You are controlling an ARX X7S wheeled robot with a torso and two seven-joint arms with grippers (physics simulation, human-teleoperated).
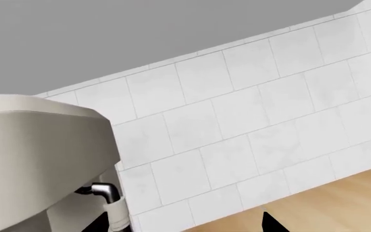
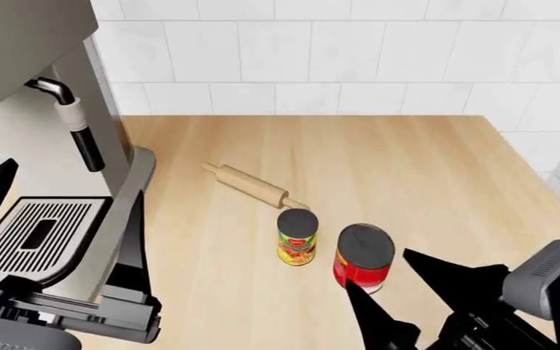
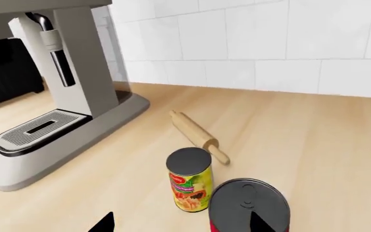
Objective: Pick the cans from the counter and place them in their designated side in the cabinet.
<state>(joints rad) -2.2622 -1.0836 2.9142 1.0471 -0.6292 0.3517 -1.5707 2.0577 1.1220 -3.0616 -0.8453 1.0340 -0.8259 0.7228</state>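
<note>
The red-labelled can and the slimmer can with the yellow-green fruit label stand upright side by side on the light wood counter. Both also show in the right wrist view, the red can nearest and the yellow-green can just beyond. My right gripper is open and empty, just short of the red can on its near right side; in its wrist view one fingertip overlaps the red can's dark top. My left gripper is open and empty, in front of the coffee machine.
A wooden rolling pin lies just behind the cans. A big coffee machine with a drip tray fills the left side; it also shows in the left wrist view. A white tiled wall backs the counter. A black appliance stands beyond the machine.
</note>
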